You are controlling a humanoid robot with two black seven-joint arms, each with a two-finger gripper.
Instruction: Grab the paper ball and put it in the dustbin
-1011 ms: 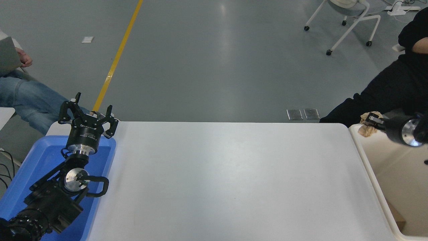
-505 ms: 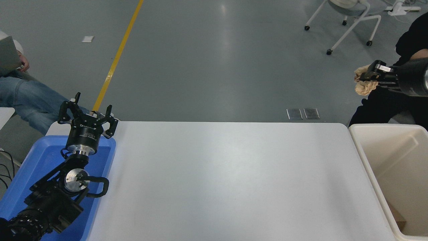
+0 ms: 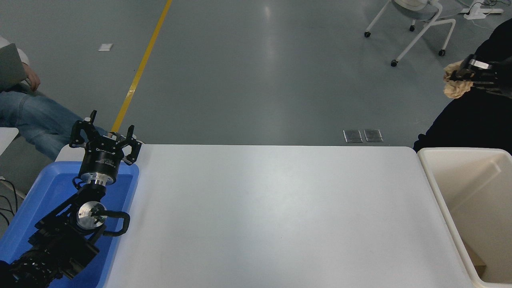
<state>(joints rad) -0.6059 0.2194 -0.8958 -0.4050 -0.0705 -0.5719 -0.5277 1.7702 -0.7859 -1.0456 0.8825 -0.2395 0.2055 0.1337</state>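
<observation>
My right gripper [image 3: 460, 76] comes in from the right edge, high up, and is shut on the tan paper ball [image 3: 454, 87], which hangs below its fingers. It is well above and behind the cream dustbin [image 3: 436, 188] that stands at the table's right end. My left arm is parked at the lower left, its gripper [image 3: 105, 136] open above the far end of the blue tray.
A shallow blue tray [image 3: 48, 188] lies at the table's left edge. A person in black sits behind the dustbin at the right [image 3: 476, 116]. Another person in jeans sits at the far left [image 3: 24, 108]. A brown piece lies inside the dustbin [image 3: 476, 262].
My right gripper with the paper ball rose from the dustbin's far rim, and has gone higher and slightly rightward. The left arm has not moved.
</observation>
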